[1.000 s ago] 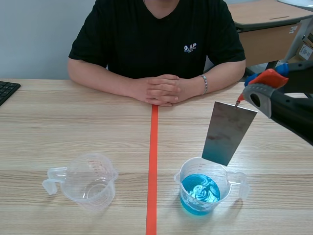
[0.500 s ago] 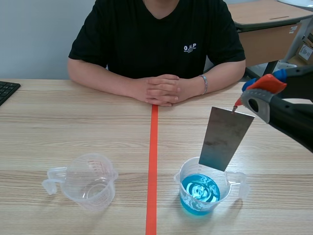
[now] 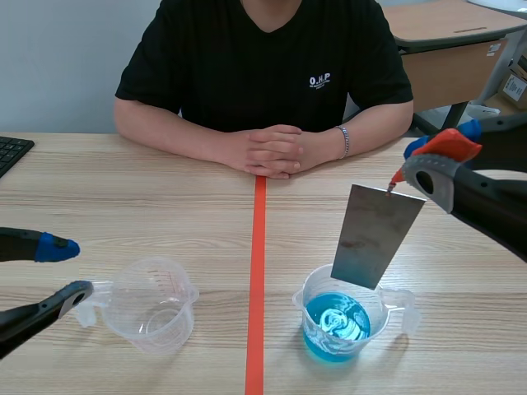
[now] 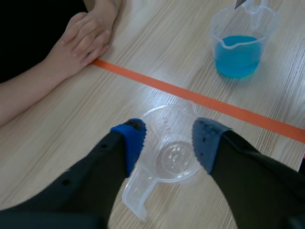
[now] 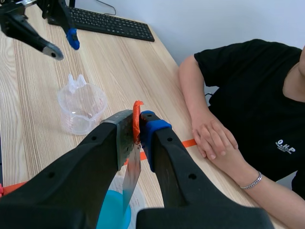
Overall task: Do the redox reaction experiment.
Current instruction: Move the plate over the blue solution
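The right gripper (image 3: 399, 175) is closed on a red clip that grips the top edge of a thin grey metal sheet (image 3: 375, 237). In the right wrist view the clip is pinched between the two fingers and the sheet hangs down from it. The sheet is tilted, and its lower edge is at the mouth of a clear plastic measuring cup (image 3: 306, 306), above the bright blue liquid (image 3: 325, 341) in the cup's bottom half. That cup stands on the wooden counter (image 3: 123, 214), just right of an orange-red tape line (image 3: 257, 280) that runs down the middle. The left gripper (image 3: 76, 268) comes in from the left with its fingers partly open. It is well above the level of a second, empty clear measuring cup (image 3: 152, 309), which stands left of the line. In the left wrist view this empty cup (image 4: 171, 152) shows between and below the blue pads of the left gripper (image 4: 167, 140), with the cup of blue liquid (image 4: 243, 28) well ahead across the line. A person in a black shirt sits at the far side, clasped hands (image 3: 268, 151) resting on the counter. The corner of a black keyboard (image 3: 10, 152) lies at the far left.
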Robot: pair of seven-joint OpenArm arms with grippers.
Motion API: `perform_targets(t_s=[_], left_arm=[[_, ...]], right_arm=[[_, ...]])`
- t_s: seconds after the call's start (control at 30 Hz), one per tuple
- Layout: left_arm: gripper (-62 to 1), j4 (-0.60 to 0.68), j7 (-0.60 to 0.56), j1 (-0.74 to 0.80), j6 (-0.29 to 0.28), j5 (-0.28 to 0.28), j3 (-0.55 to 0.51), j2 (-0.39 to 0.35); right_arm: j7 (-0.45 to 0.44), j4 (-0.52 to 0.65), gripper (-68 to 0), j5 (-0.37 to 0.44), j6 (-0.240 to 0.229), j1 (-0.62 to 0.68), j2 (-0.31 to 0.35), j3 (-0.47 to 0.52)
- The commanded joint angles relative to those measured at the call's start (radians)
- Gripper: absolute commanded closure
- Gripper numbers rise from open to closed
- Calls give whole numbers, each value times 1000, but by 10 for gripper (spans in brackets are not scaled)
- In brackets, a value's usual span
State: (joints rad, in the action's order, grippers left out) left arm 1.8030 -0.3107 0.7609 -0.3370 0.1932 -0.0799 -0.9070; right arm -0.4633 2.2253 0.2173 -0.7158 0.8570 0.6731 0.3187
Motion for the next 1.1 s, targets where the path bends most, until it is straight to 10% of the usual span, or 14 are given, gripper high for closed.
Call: perform_targets(t_s=[0.0, 0.43, 1.07], left_arm=[[-171, 11, -25, -12, 1, 20, 21, 3], [-53, 11, -32, -352, 2, 19, 391, -15], [-53, -67, 227, -767, 13, -74, 808, 308]], right_arm=[[-15, 5, -15, 14, -3, -12, 6, 1], [-16, 5, -15, 15, -12, -12, 5, 1], [-26, 5, -15, 15, -12, -12, 5, 1]])
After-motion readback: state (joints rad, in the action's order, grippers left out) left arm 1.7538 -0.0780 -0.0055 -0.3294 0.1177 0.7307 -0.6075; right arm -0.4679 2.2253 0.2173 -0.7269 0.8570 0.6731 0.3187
